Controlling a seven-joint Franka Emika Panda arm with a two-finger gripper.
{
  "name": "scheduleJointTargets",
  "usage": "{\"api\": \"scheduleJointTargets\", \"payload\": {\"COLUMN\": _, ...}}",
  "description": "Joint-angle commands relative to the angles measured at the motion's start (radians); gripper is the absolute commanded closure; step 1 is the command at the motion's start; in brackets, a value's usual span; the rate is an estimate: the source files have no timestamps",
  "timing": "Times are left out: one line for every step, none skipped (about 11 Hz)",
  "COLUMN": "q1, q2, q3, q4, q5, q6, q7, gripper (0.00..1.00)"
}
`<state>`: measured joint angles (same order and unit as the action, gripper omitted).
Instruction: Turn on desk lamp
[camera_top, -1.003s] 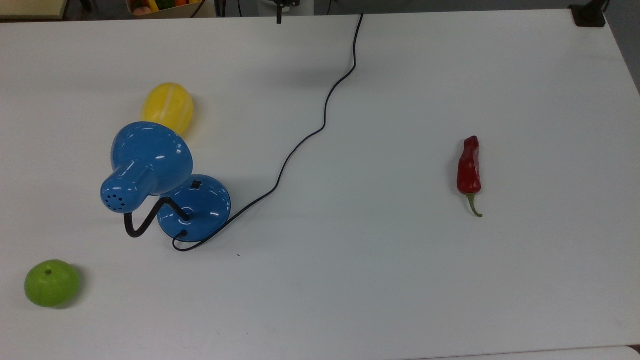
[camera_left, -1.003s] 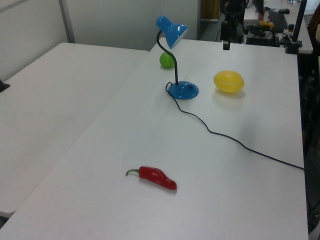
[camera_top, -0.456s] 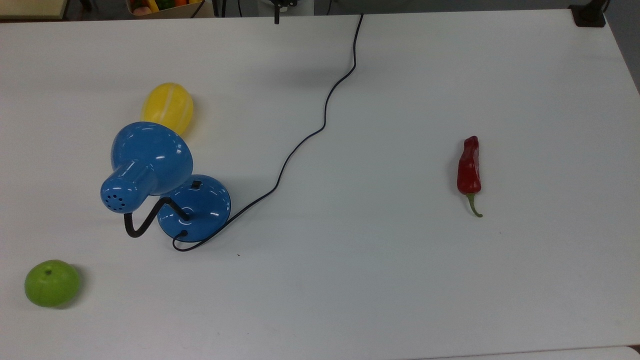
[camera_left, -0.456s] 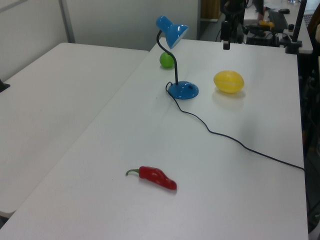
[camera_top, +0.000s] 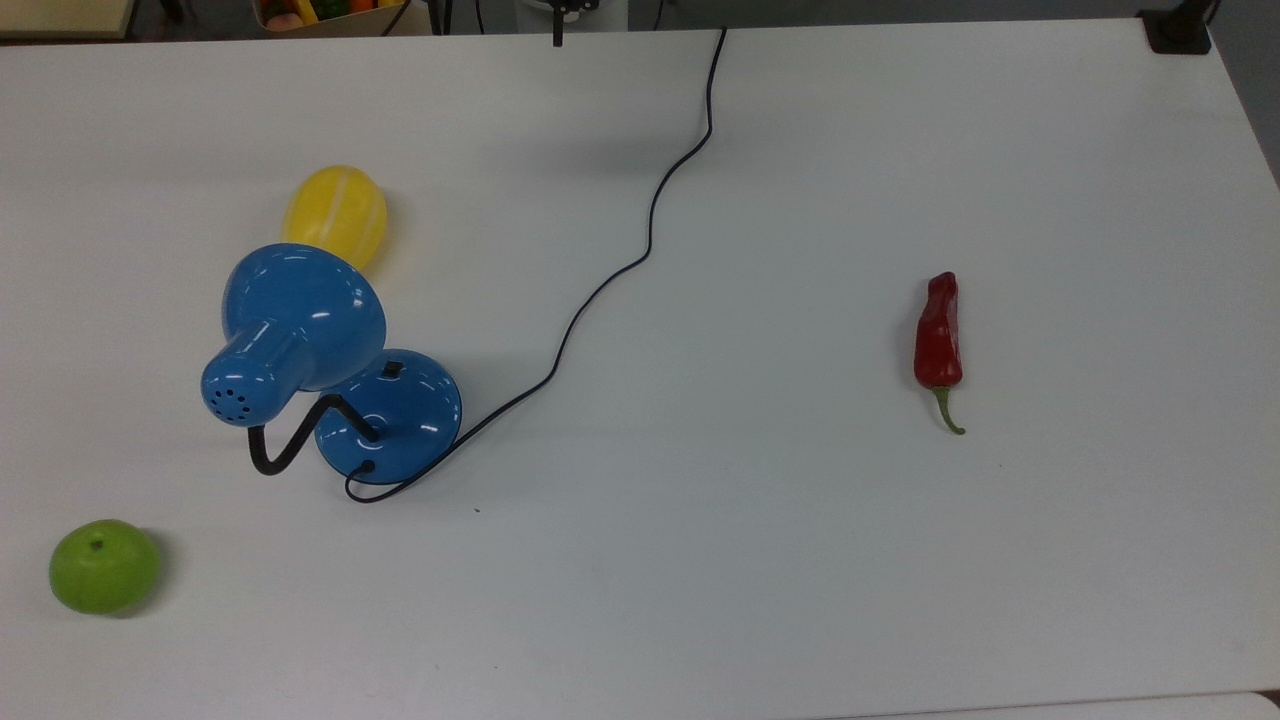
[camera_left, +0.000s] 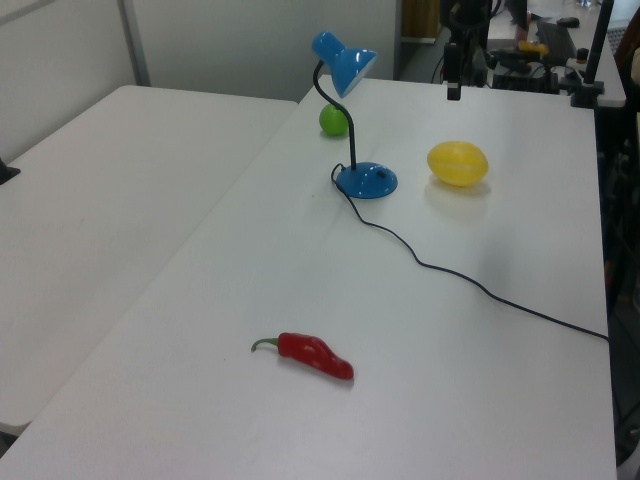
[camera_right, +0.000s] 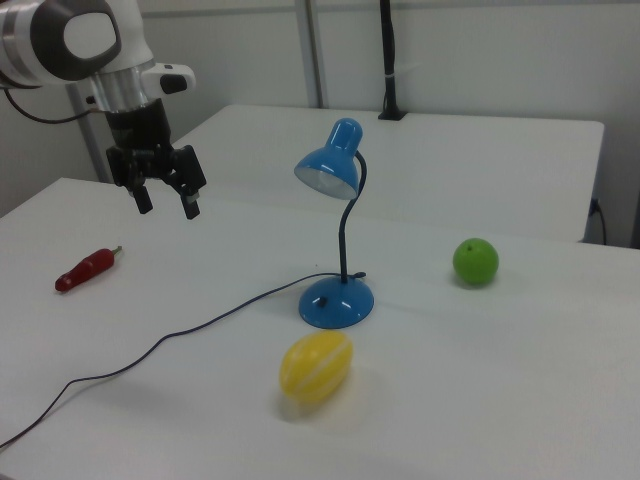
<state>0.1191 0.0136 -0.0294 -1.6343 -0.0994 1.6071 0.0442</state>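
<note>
gripper (camera_right: 166, 201): fingers spread apart, nothing held, hung above the table | desk lamp (camera_right: 337, 235): stood upright between yellow fruit (camera_right: 315, 366) and green fruit (camera_right: 475, 261) | switch (camera_right: 323, 301): on the base, reached rightward and downward in the right view

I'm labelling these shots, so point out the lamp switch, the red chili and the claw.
lamp switch (camera_top: 392, 369), top view, the black button on the blue base
red chili (camera_top: 938, 335), top view, mid body
claw (camera_right: 167, 195), right view, gap between its open fingers
</note>
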Motion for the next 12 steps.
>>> {"api": "scheduleJointTargets", "payload": {"q1": 0.001, "q2": 0.002, "q3": -0.001, "q4": 0.005, "q5": 0.018, "q6": -0.013, "q7": -0.027, "gripper": 0.0}}
{"api": "scheduleJointTargets", "payload": {"q1": 0.001, "q2": 0.002, "q3": -0.001, "q4": 0.005, "q5": 0.018, "q6": -0.013, "q7": -0.026, "gripper": 0.0}}
{"api": "scheduleJointTargets", "payload": {"q1": 0.001, "q2": 0.003, "q3": -0.006, "q4": 0.005, "q5": 0.018, "q6": -0.013, "q7": -0.027, "gripper": 0.0}}
{"api": "scheduleJointTargets", "payload": {"q1": 0.002, "q2": 0.003, "q3": -0.006, "q4": 0.005, "q5": 0.018, "q6": -0.013, "q7": -0.027, "gripper": 0.06}}
{"api": "scheduleJointTargets", "payload": {"q1": 0.001, "q2": 0.003, "q3": -0.006, "q4": 0.005, "q5": 0.018, "q6": -0.013, "q7": -0.046, "gripper": 0.33}}
{"api": "scheduleJointTargets", "payload": {"q1": 0.001, "q2": 0.003, "q3": -0.006, "q4": 0.004, "q5": 0.018, "q6": -0.015, "q7": -0.097, "gripper": 0.69}}
{"api": "scheduleJointTargets", "payload": {"q1": 0.001, "q2": 0.003, "q3": -0.006, "q4": 0.005, "q5": 0.018, "q6": -0.018, "q7": -0.119, "gripper": 0.94}}
{"api": "scheduleJointTargets", "payload": {"q1": 0.001, "q2": 0.003, "q3": -0.007, "q4": 0.005, "q5": 0.018, "q6": -0.019, "q7": -0.119, "gripper": 1.0}}
{"api": "scheduleJointTargets", "payload": {"q1": 0.001, "q2": 0.003, "q3": -0.007, "q4": 0.004, "q5": 0.018, "q6": -0.019, "q7": -0.121, "gripper": 1.0}}
{"api": "scheduleJointTargets", "payload": {"q1": 0.001, "q2": 0.003, "q3": -0.007, "q4": 0.004, "q5": 0.017, "q6": -0.022, "q7": -0.119, "gripper": 1.0}}
{"api": "scheduleJointTargets", "payload": {"q1": 0.001, "q2": 0.003, "q3": -0.009, "q4": 0.004, "q5": 0.018, "q6": -0.022, "q7": -0.119, "gripper": 1.0}}
{"api": "scheduleJointTargets", "payload": {"q1": 0.001, "q2": 0.003, "q3": -0.009, "q4": 0.004, "q5": 0.018, "q6": -0.024, "q7": -0.119, "gripper": 1.0}}
